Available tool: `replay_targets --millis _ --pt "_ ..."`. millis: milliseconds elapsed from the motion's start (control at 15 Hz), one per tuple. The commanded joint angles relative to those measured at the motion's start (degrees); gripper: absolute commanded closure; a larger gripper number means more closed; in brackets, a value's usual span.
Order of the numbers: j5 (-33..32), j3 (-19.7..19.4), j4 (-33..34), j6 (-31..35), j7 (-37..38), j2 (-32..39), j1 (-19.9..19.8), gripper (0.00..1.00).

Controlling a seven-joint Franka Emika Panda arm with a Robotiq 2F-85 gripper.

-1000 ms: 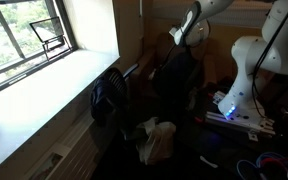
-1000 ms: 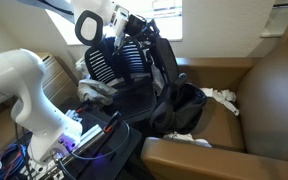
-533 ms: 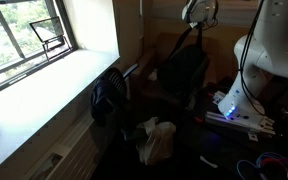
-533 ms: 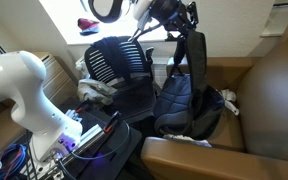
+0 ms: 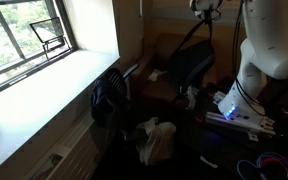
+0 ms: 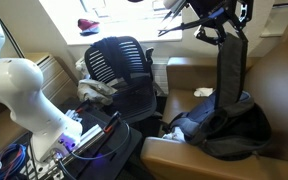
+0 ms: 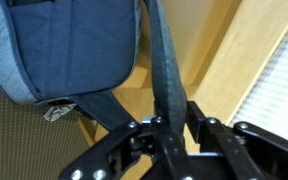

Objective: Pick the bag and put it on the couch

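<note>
Office lounge: mesh desk chair (image 6: 119,65), brown couch (image 6: 276,75), sunlit window (image 5: 24,35).

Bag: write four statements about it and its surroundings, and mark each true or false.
1. The pincer holds the bag by its strap. True.
2. The bag lies flat on the floor. False: it is held up by the strap at the couch.
3. The pincer is open and apart from the strap. False: it is shut on the strap.
4. A white crumpled thing lies on the couch seat near the bag. True.
</note>
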Motion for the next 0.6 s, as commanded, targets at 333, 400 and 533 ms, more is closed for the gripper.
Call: replay_targets --millis 333,400,533 --pt "-1.1 4.1 2.3 9.5 19.5 3.3 -3.9 0.97" --pt "-1.4 3.3 2.7 9.0 23.6 5.4 -3.7 0.64" --pt "-4.3 2.9 1.3 9.0 22.4 2.2 -2.2 0.94"
